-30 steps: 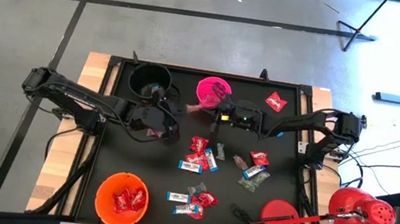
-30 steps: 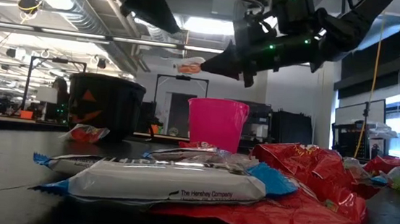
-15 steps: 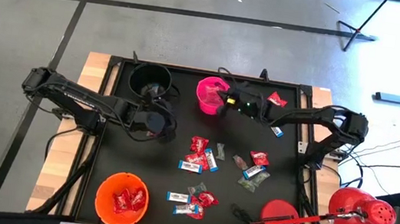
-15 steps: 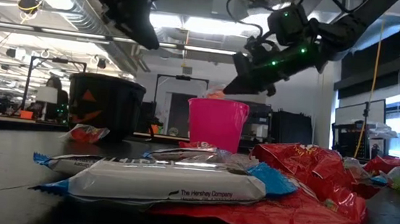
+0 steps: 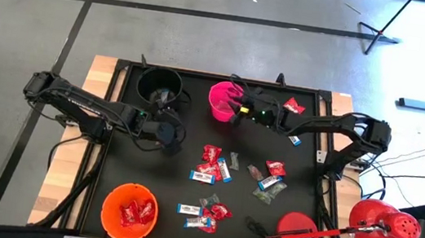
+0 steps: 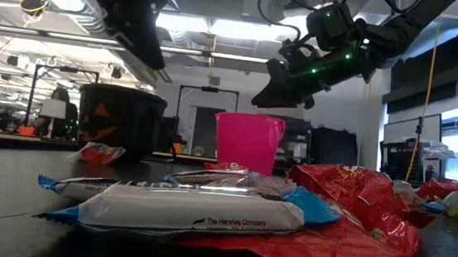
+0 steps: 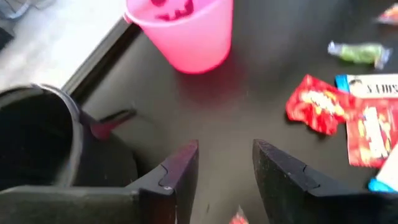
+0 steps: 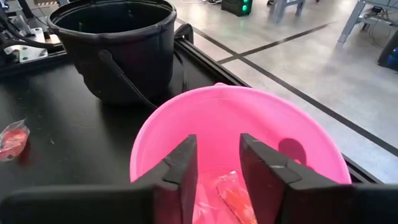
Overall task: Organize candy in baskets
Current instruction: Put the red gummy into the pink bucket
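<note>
The pink bucket (image 5: 221, 100) stands near the table's far edge, and my right gripper (image 8: 217, 165) hangs open just above its mouth (image 5: 236, 109). A pinkish-red wrapped sweet (image 8: 227, 196) lies on the bucket's bottom, below the fingers. The black bucket (image 5: 158, 86) stands to its left, the orange bucket (image 5: 129, 211) at the near left with red packets inside. My left gripper (image 7: 227, 168) is open and empty above bare table (image 5: 178, 133), near the black bucket. Loose candy (image 5: 214, 167) lies mid-table: red packets, blue-and-white bars, greenish wrappers.
A red packet (image 5: 293, 107) and a blue bar (image 5: 294, 138) lie under the right arm. A small reddish wrapper (image 7: 109, 121) lies beside the black bucket. A round red lamp base and a large red domed object (image 5: 383, 226) sit at the near right. The raised table frame (image 5: 218, 77) rings the surface.
My right gripper carried a pinkish sweet from mid-table toward the far edge, tipped down over the pink bucket and let it go; the sweet now lies inside the bucket. My left gripper drew back a little toward the table's left edge.
</note>
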